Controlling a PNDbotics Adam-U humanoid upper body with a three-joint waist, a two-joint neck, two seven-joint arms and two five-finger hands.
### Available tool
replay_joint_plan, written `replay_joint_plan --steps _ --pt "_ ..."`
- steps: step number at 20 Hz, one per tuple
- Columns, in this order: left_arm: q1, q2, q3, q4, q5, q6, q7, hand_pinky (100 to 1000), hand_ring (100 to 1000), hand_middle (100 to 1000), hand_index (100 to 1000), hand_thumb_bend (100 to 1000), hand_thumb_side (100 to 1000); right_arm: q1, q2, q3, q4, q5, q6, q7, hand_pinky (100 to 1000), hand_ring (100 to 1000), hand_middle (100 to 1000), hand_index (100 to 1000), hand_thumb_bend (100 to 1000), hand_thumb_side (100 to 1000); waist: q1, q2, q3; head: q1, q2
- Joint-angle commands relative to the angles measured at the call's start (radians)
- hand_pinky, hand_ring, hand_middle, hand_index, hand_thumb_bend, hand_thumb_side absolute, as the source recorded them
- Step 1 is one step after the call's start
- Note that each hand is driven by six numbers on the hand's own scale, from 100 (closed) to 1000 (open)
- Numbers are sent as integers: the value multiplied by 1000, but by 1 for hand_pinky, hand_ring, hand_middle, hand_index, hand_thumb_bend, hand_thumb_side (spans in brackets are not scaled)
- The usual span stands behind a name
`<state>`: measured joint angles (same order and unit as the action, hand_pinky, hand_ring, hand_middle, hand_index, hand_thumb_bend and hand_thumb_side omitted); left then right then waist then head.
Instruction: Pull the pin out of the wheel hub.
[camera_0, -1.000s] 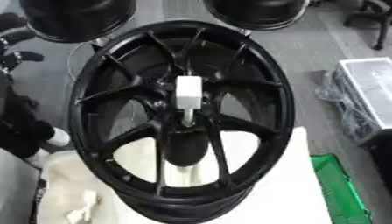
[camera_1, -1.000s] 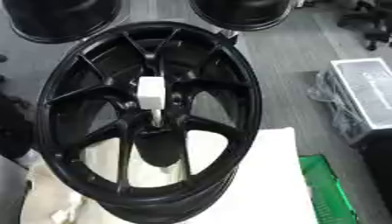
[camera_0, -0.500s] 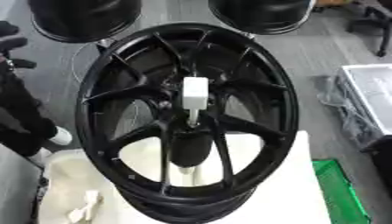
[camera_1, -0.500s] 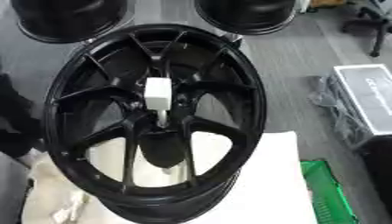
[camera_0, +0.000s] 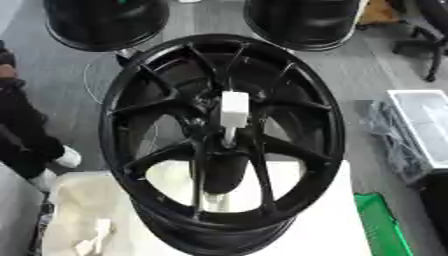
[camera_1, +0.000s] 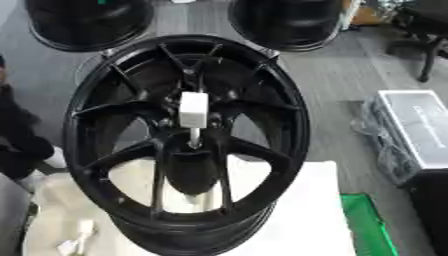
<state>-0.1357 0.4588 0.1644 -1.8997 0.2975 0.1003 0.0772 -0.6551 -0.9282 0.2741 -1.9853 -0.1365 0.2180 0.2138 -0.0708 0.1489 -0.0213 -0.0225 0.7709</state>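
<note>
A big black spoked wheel hub (camera_0: 166, 90) stands on a white-covered table (camera_0: 332, 230), filling the middle of both views. A white pin (camera_0: 233, 109) with a blocky head and a thin stem sticks out of the hub's centre. Neither of my hands shows in either view.
Two more black wheels (camera_0: 105, 20) (camera_0: 302, 20) lie on the grey floor behind. A grey and white box (camera_1: 420, 127) sits at the right, a green thing (camera_0: 378, 225) by the table's right edge. A person's dark leg and white shoe (camera_0: 61, 157) stand at the left.
The whole picture has shifted as the camera moved. The pin stays in the hub's centre.
</note>
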Motion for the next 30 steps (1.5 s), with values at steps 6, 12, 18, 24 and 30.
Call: replay_joint_plan --steps 6,12,18,24,30 --pt "5 35 26 4 -8 3 30 602 786 744 767 100 793 -42 27 65 -15 230 58 130 888 943 872 910 100 291 -3 -28 21 -22 -1" --pt "4 29 32 4 3 10 42 601 787 744 767 100 794 -25 83 94 -15 293 131 163 875 938 859 903 100 310 -4 -32 35 -43 -1" --pt "-2 24 27 0 3 19 37 601 788 745 768 100 799 11 114 120 -15 294 214 125 867 942 857 914 100 286 -8 -26 58 -88 -1" --pt "2 16 30 1 -5 24 42 601 789 745 768 100 807 33 136 147 -13 278 268 159 847 946 852 933 100 420 -13 -16 83 -117 -1" --pt "-9 9 25 -7 -5 18 36 602 790 746 769 100 802 30 168 160 -1 265 303 152 838 943 838 929 100 388 -10 -4 114 -168 -1"
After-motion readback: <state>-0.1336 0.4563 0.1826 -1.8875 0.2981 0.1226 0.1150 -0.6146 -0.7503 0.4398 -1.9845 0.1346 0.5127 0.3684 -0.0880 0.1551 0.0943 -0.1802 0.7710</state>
